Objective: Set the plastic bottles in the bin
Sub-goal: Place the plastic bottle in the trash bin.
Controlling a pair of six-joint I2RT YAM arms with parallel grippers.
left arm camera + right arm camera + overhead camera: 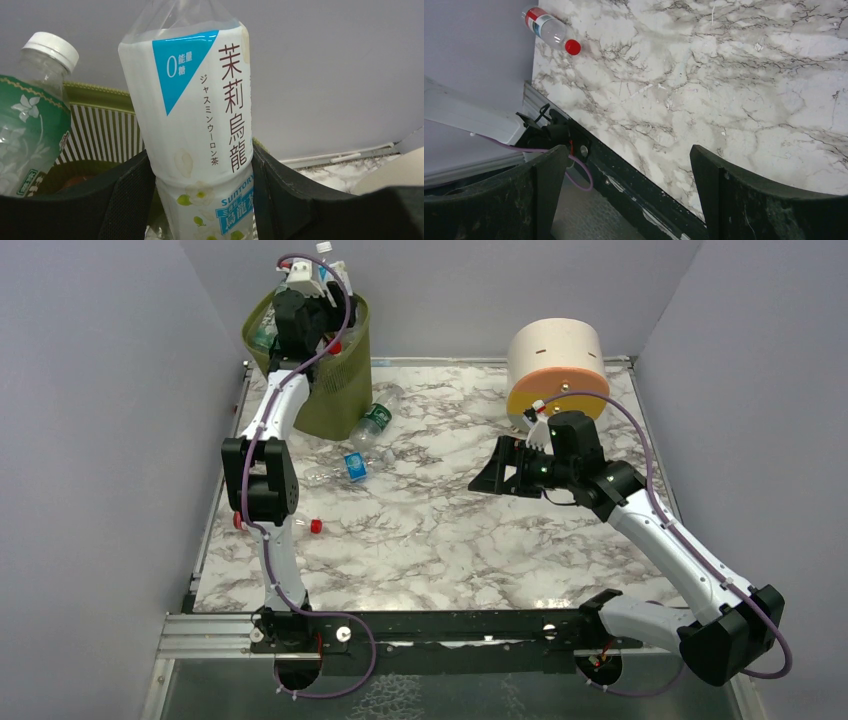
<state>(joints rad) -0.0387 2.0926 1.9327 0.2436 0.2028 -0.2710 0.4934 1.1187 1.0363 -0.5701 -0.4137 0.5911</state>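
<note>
Top external view gives the layout: the table (450, 530) carries the bin (345, 390) in its far-left corner. The left arm reaches from the near edge, along the left edge, up to the bin. A cream cylinder (555, 360) sits at the far-right corner, apart from the work.

The left gripper (202, 197) is closed on a white bottle (190, 100), clamping its lower body from both sides. The bottle's long axis is upright, cap toward the ceiling, and it hangs over the bin's mouth. The left wrist view shows the ribbed rim just behind and below it. That is the relation that matters: the bin is beneath the bottle, so I judge that parting the jaws would drop it in base first. A green bottle (30, 135) stands just beside it on the left, apparently already in the bin with its neck above the rim. The falling bottle could knock it.

The right gripper (626, 192) hovers with jaws apart and nothing between them. It is over the table's right half, well away from the bin.

Three bottles lie on their sides on the table, all toward the left. A second green bottle (375, 420) is touching or just beside the bin's foot. A blue bottle (348, 465) lies nearer the middle. A red bottle (549, 29) is close to the left edge, beside the left arm. By my reading the left arm is nearer to all three.
</note>
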